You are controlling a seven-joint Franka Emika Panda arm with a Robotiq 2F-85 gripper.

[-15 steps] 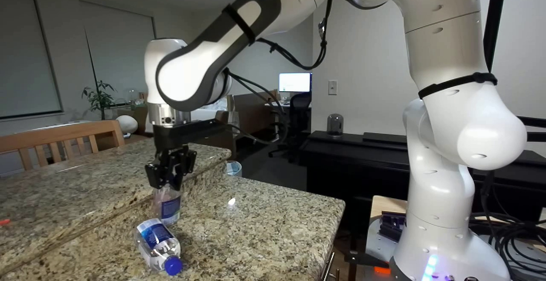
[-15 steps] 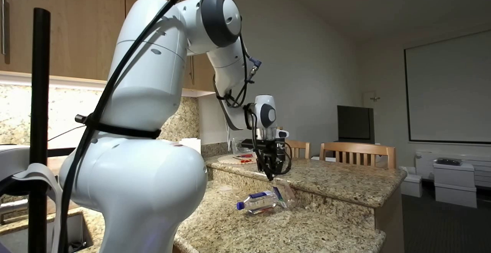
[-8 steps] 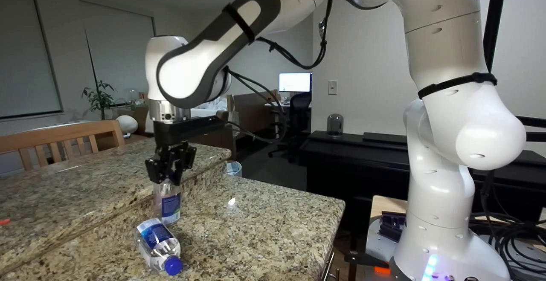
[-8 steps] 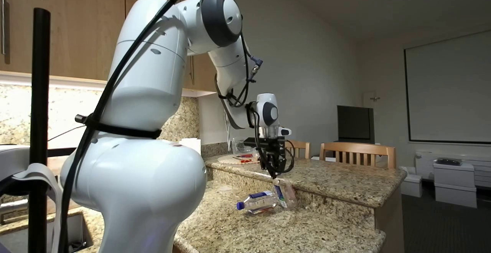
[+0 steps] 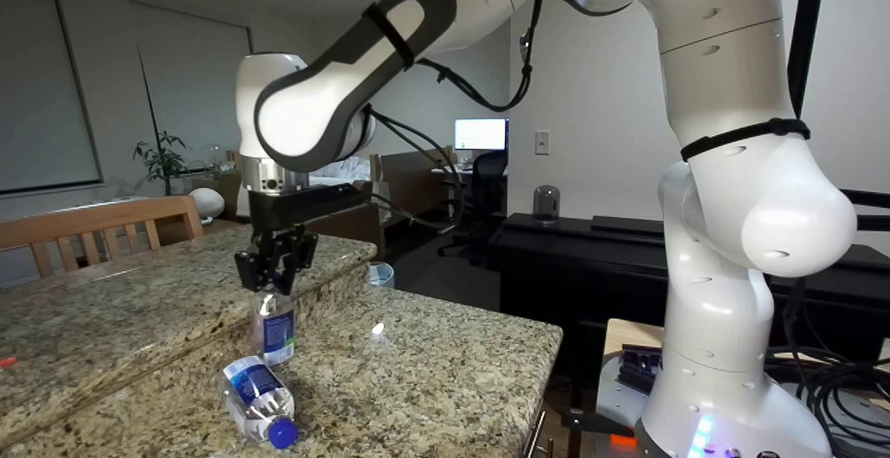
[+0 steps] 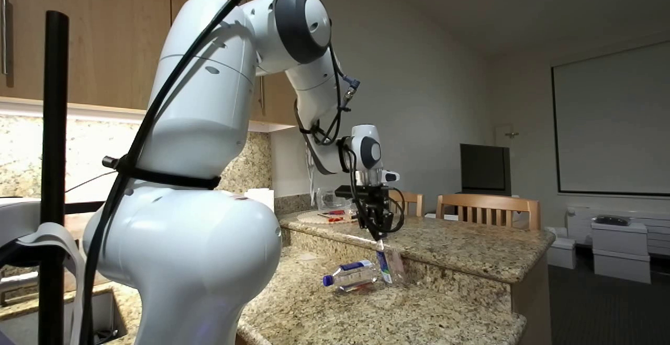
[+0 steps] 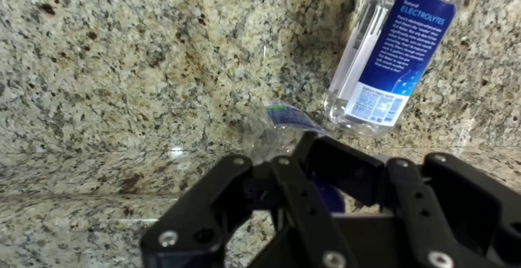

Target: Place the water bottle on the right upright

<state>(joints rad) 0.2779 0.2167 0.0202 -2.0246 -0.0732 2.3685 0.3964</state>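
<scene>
Here the claw (image 5: 272, 284) pinches the tilted water bottle (image 5: 277, 333) near the ledge edge (image 5: 153, 350), counter (image 5: 424, 361) stretching alongside.

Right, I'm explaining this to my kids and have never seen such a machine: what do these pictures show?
The big white machine is a jointed robot arm; the black gripper at its end works like a hand. Two views are taken from outside the robot. The close-up is taken from its wrist, looking past the fingers. On the lower level of the stone counter, a clear bottle with a blue cap lies on its side. The gripper is closed on the top end of a second water bottle, which looks tilted in an exterior view. Whether its base touches the counter, I can't tell.
</scene>
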